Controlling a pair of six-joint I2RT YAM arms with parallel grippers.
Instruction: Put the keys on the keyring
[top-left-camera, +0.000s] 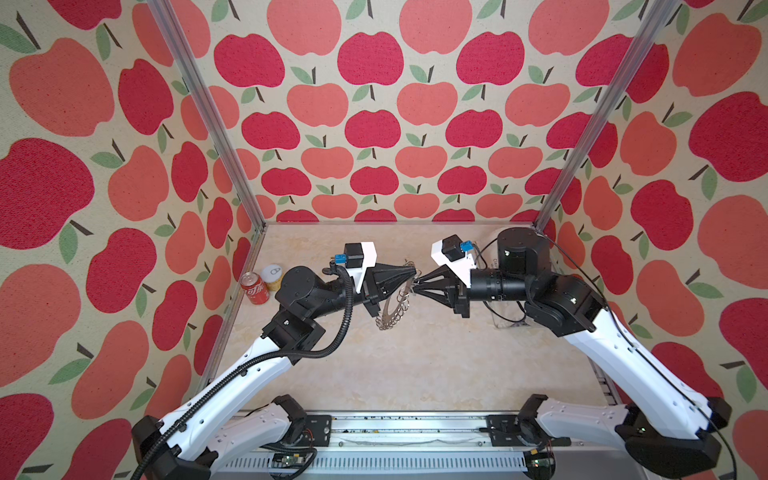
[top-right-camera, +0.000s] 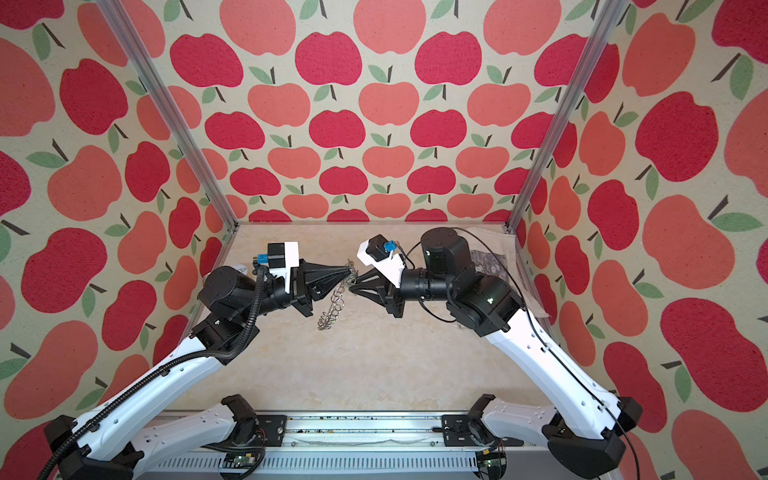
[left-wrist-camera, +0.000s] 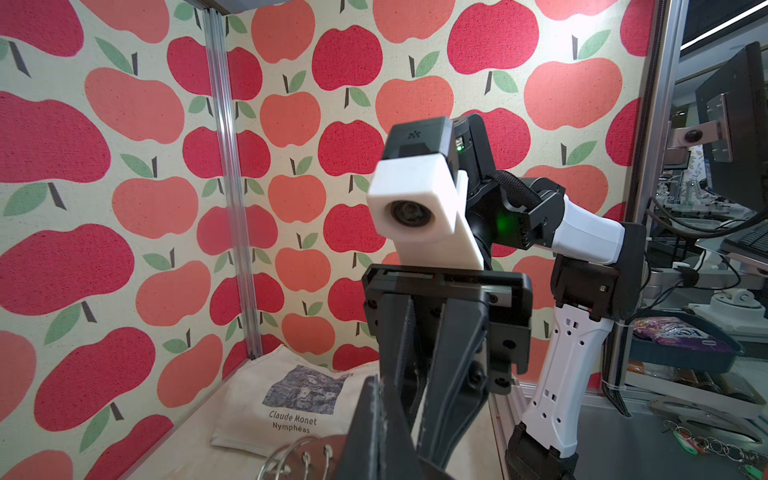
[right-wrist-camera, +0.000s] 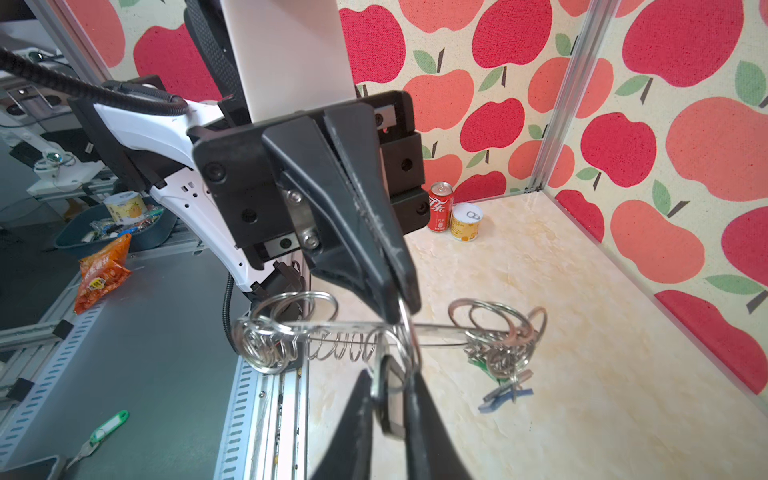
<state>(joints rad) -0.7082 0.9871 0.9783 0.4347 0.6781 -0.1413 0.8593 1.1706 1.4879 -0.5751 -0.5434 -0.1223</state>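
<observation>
Clamping keyring, left jaws closed; right jaws slightly parted around key.

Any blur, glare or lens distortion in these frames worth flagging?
Both top views: evenly lit and sharp, but the wide angle splays the posts outward. Left wrist: near jaws blurred, with a washed-out patch on the wall. Right wrist: keyring sharp, near jaws soft.

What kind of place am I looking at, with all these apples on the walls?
Probably a robot lab's test booth: apple-print walls on aluminium posts box in a tabletop, two robot arms are mounted at its front, and a monitor stands outside.
</observation>
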